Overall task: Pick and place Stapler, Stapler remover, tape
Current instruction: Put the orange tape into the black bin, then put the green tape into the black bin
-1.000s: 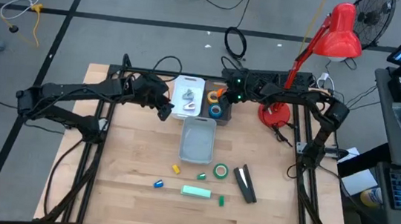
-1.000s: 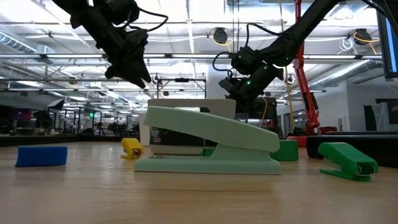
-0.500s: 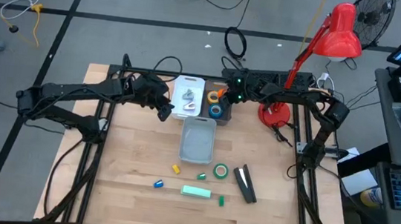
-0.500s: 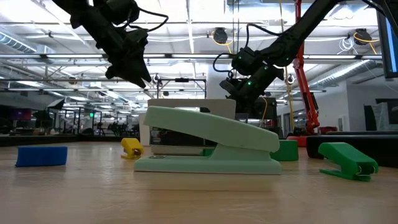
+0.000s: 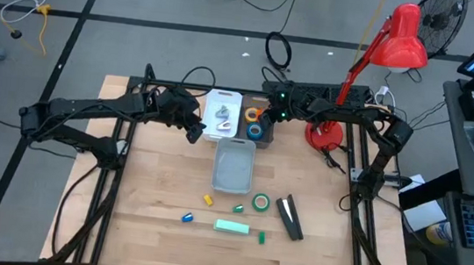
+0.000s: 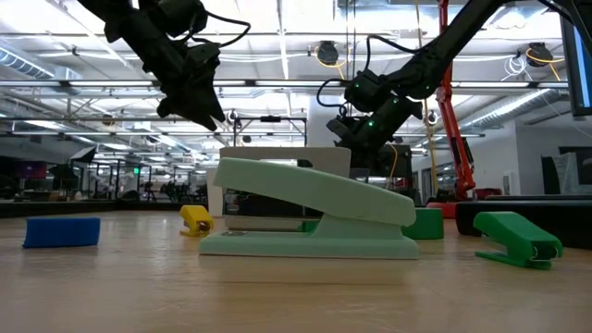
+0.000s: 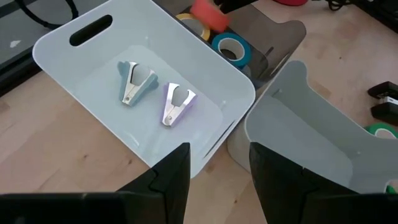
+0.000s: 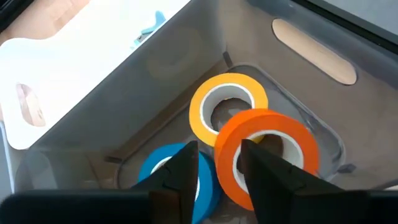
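Note:
In the right wrist view my open right gripper (image 8: 217, 167) hangs over the dark bin (image 8: 311, 43), where orange tape (image 8: 273, 134), yellow tape (image 8: 227, 99) and blue tape (image 8: 171, 168) lie. The orange roll leans tilted on the yellow one. One finger stands over its hole, the other outside its wall. My left gripper (image 7: 214, 168) is open above the white bin (image 7: 93, 28), which holds two staple removers (image 7: 134, 81) (image 7: 176, 102). Green tape (image 5: 260, 202), a black stapler (image 5: 290, 217) and a mint stapler (image 5: 231, 227) lie on the table.
A grey bin (image 5: 233, 166) stands empty in the table's middle, in front of the white and dark bins. Small blue (image 5: 186, 217), yellow (image 5: 209, 199) and green (image 5: 238, 208) staplers lie near the mint stapler. A red lamp (image 5: 401, 39) stands at the far right corner.

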You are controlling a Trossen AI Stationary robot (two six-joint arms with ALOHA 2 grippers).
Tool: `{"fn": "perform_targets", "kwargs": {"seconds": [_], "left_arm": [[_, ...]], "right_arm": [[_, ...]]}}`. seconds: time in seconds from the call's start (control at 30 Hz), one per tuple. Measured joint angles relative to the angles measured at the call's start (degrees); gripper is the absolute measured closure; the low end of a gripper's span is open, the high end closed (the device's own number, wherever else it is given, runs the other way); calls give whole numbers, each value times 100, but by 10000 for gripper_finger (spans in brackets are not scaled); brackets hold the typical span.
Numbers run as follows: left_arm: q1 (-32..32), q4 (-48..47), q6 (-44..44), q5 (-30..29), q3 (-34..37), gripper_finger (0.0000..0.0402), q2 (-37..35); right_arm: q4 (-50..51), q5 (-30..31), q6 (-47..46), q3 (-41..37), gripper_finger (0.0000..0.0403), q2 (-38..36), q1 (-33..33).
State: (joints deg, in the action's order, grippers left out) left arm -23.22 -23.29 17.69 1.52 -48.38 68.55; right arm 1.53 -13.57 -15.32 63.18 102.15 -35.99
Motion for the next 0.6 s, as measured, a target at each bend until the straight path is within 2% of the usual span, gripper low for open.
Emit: {"fn": "perform_targets", "kwargs": {"seconds": [0.27,0.43,0.6], "left_arm": [[43,-2,2,2,0,236,0],[207,-2,44,9,0,236,0],[469,0,195,-4,0,236,0]], "right_arm": [[-308,-28,90,0,256,-29,2],[-355,-605,275,4,250,-542,7],[198,-1247,541,-3,262,-1283,76]]}}
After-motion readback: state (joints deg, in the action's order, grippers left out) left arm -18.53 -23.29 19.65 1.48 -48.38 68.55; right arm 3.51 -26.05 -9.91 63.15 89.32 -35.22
